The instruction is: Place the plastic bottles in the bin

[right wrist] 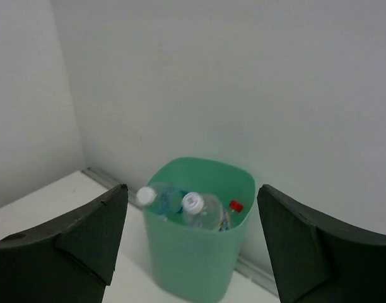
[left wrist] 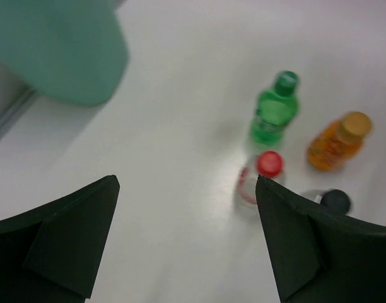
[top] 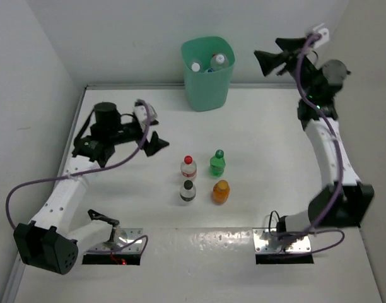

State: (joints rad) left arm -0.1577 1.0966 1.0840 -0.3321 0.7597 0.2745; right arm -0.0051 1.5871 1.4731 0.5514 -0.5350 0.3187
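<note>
From above, the bin stands at the counter's far edge. Only a few caps of the bottles inside it show. Mid-counter stand a red-capped bottle, green bottle, black-capped bottle and orange bottle. The left gripper is left of them, and the right gripper is right of the bin.

Left wrist: gripper spread apart and empty. The bin is blurred and cut off, and the black-capped bottle is half hidden by a finger.

Right wrist: gripper spread apart and empty, facing the bin. The bottles inside overlap and cannot be counted.
</note>
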